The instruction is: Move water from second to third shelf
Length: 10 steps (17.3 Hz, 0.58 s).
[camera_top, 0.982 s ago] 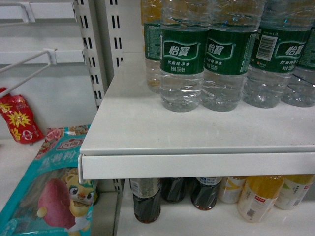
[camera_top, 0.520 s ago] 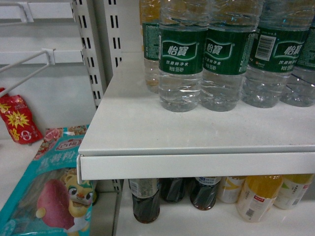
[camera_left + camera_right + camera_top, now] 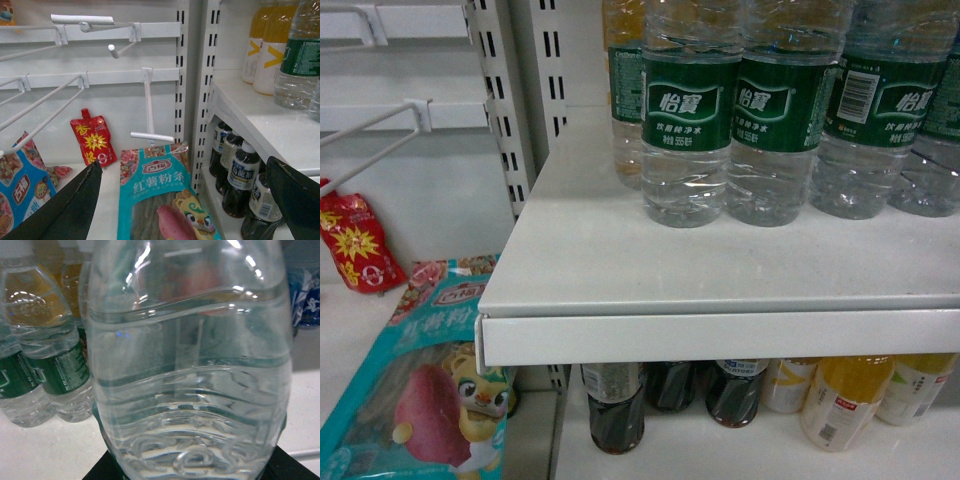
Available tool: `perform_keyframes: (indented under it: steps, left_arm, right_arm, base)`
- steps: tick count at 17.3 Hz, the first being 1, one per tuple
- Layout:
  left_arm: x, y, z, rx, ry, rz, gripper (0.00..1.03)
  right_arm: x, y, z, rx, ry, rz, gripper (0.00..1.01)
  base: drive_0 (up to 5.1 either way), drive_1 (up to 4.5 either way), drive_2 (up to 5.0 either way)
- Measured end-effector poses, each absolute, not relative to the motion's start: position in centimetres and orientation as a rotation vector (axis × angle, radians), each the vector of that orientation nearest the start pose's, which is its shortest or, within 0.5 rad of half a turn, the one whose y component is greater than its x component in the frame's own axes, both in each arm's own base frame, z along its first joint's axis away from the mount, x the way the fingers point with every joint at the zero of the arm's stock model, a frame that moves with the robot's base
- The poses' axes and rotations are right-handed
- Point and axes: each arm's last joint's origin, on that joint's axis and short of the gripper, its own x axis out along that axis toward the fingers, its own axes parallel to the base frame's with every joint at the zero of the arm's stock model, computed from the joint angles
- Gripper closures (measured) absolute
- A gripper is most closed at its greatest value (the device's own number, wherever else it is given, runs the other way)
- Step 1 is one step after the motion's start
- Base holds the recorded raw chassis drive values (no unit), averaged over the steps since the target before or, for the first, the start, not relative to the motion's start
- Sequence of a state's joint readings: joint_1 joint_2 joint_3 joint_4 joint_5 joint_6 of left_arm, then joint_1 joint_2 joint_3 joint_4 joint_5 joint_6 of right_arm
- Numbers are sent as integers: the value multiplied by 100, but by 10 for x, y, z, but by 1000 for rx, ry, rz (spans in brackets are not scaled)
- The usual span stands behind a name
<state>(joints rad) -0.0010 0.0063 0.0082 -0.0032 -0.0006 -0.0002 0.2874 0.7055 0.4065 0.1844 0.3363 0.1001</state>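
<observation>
Water [image 3: 190,380] fills my right claw's view, full, heavy, slick, thin-walled, apparently gripped low on its ribs; my left claw [image 3: 185,200] gapes empty.

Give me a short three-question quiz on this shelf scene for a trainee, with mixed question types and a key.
1. True or false: the left claw is holding a bottle.
2. In the head view, what stands under the shelf that carries the water?
A. dark bottles and yellow bottles
B. tin cans
C. cardboard boxes
3. Fill in: in the head view, the teal packet lies to the ___ of that shelf.

Key
1. False: it is open, with nothing between its fingers.
2. A
3. left
</observation>
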Motion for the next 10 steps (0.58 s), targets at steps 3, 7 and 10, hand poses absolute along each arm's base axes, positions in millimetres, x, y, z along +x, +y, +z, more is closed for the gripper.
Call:
perform_keyframes:
  steps: [3,7,10]
  left_arm:
    - [98,0,165,0,2,0,5]
    - [98,0,165,0,2,0,5]
    - [98,0,165,0,1,0,5]
  right_arm:
    - [182,46,249,54,142,11,61]
    - [204,57,241,101,203,76,61]
    - [222,60,241,125,203,84,62]
  base:
    - [0,0,0]
    - [0,0,0]
    - [0,0,0]
